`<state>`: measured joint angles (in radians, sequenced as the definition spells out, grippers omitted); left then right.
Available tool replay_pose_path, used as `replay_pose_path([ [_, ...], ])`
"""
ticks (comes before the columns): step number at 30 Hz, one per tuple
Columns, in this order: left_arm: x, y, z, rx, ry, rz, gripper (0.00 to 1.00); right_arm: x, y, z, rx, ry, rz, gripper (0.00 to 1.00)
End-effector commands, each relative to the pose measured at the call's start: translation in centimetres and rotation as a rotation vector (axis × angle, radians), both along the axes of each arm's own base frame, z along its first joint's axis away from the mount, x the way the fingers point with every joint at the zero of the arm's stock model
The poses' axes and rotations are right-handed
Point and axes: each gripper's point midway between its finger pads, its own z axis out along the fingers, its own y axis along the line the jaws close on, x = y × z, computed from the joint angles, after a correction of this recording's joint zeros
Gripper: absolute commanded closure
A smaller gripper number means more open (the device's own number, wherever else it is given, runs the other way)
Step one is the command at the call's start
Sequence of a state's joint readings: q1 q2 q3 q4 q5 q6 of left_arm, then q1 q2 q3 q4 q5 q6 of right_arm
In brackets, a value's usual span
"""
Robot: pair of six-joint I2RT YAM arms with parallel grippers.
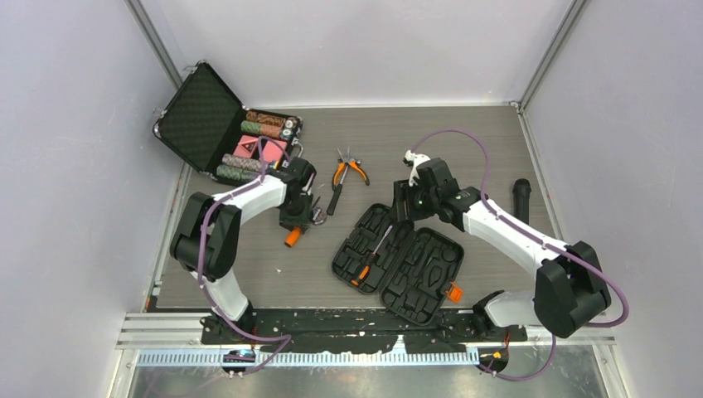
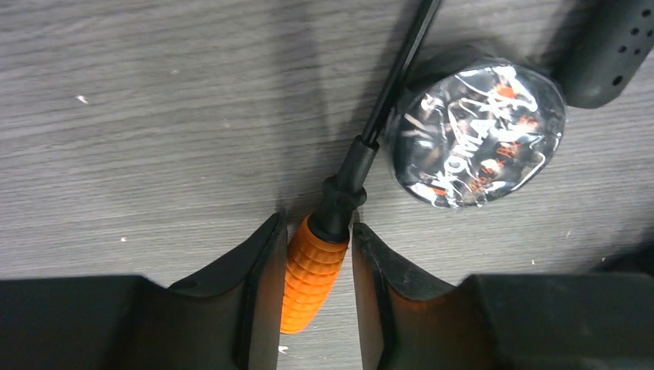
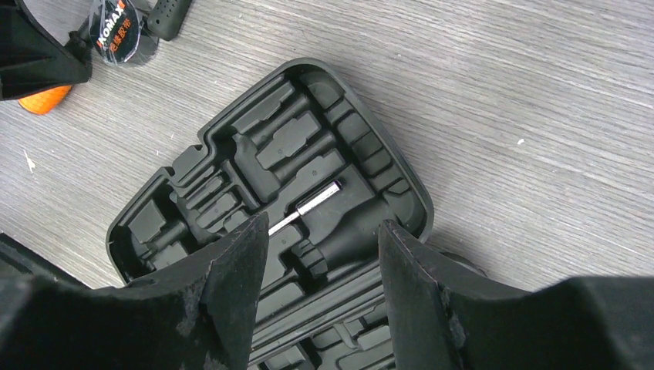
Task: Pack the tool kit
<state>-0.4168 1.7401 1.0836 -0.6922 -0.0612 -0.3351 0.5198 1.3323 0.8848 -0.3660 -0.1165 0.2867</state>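
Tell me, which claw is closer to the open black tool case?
The right. The right gripper hangs over the far half of the tool kit. The left gripper is off to its left, closing on the orange handle of a loose screwdriver.

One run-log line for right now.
left gripper: jaws closing on orange screwdriver, lying on table | right gripper: open, above tool kit | tool kit: open

Flat, bright overhead light, soft shadows only. Left wrist view: glare on the shiny wrap (image 2: 478,135), darker shadow on the counter (image 2: 154,116) left of it. Both wrist views: end effector fingers (image 3: 231,308) soft-focus, counter grain sharp.
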Motion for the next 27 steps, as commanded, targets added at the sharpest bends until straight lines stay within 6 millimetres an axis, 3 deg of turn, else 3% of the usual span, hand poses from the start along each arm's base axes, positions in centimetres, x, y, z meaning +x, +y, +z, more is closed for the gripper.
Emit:
replay_pose_path([
  [1, -1.9, -2.5, -1.0, -0.078, 0.068, -0.008, 0.68, 0.2, 0.4, 1.4, 0.047, -0.051, 0.001, 0.41],
  [5, -2.4, -2.8, -0.8, -0.099, 0.064, -0.002, 0.85, -0.2, 0.4, 1.7, 0.061, -0.057, 0.000, 0.41],
  [9, -2.8, -3.2, 0.9, -0.162, 0.005, 0.018, 0.99, -0.5, 0.6, 2.3, 0.099, -0.074, 0.007, 0.41],
  [16, -2.3, -4.9, 6.5, -0.406, -0.225, 0.160, 1.00, -1.8, 3.3, 5.2, 0.256, -0.168, 0.077, 0.39],
  [22, -1.5, -7.3, 12.9, -0.705, -0.415, 0.306, 1.00, -4.2, 7.5, 8.9, 0.369, -0.293, 0.198, 0.38],
  [27, -2.2, -9.2, 16.3, -0.918, -0.463, 0.399, 1.00, -6.7, 10.9, 10.8, 0.450, -0.374, 0.307, 0.36],
])
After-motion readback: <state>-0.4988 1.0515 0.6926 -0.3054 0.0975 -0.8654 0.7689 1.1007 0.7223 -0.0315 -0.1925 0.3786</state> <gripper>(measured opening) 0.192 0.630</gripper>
